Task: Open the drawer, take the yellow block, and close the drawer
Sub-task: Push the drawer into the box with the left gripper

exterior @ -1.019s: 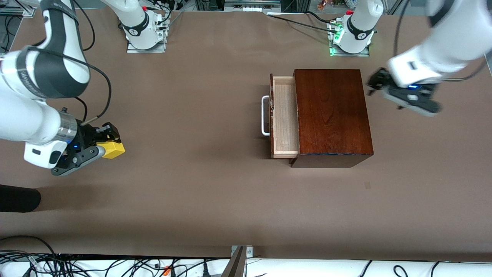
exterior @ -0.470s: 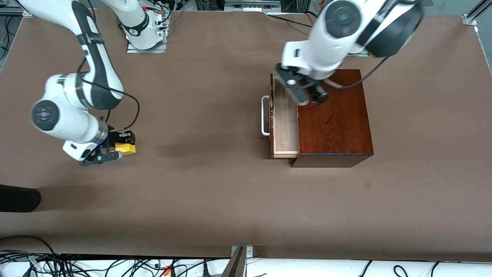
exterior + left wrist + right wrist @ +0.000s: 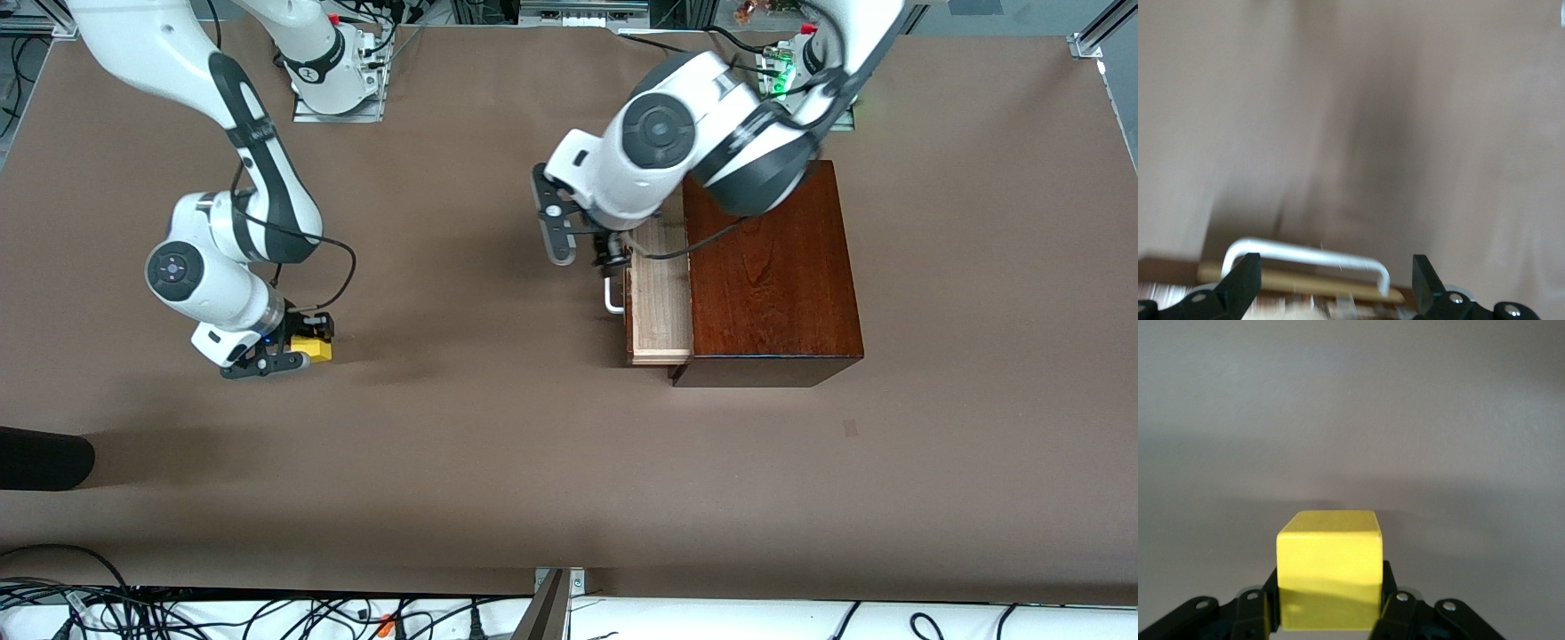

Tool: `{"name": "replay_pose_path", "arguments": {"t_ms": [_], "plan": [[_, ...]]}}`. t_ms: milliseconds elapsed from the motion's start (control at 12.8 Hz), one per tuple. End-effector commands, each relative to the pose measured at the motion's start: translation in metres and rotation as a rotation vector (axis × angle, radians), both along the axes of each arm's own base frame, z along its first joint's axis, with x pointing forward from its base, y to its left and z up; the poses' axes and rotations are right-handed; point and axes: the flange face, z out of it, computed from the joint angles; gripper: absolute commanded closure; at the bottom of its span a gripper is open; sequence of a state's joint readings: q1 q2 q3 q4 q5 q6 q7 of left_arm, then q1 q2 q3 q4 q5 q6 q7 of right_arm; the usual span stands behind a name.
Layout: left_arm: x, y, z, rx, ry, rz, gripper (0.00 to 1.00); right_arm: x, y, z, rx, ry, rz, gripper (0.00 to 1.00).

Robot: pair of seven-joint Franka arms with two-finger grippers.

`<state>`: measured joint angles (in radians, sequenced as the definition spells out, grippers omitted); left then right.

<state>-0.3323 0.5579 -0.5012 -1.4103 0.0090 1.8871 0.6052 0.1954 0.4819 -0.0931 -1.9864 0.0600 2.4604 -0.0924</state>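
Observation:
The yellow block (image 3: 316, 348) sits between the fingers of my right gripper (image 3: 302, 348), which is shut on it low over the table toward the right arm's end. In the right wrist view the block (image 3: 1329, 570) fills the gap in the gripper (image 3: 1329, 613). The drawer (image 3: 660, 298) stands pulled out of the dark wooden box (image 3: 769, 267), and its pale inside shows nothing in it. My left gripper (image 3: 603, 260) hangs open over the white handle (image 3: 612, 300). In the left wrist view the handle (image 3: 1305, 255) lies between the spread fingers (image 3: 1243, 283), untouched.
A dark rounded object (image 3: 44, 458) lies at the table edge toward the right arm's end, nearer the front camera. Cables (image 3: 178, 613) and a metal mount (image 3: 551, 604) run along the nearest edge. Bare brown table spreads between the block and the drawer.
The left arm swung from beside the box, across its top, to over the drawer handle. The right arm lowered and carried the block slightly toward the table's middle.

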Motion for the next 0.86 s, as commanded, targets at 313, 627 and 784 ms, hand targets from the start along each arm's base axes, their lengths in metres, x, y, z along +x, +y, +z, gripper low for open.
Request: {"name": "replay_pose_path", "arguments": {"t_ms": [313,627,784], "plan": [[-0.004,-0.035,-0.083,0.071,-0.099,-0.335,0.0,0.009,-0.021,-0.032,-0.01,-0.058,-0.026,0.84],[-0.014,-0.025,-0.121,0.162,-0.078,-0.377,0.0,0.012,-0.02,-0.019,-0.01,-0.077,0.021,0.0],[-0.01,-0.01,-0.129,0.204,-0.045,-0.366,0.0,0.018,-0.02,0.012,-0.001,-0.123,0.048,0.0]]}}
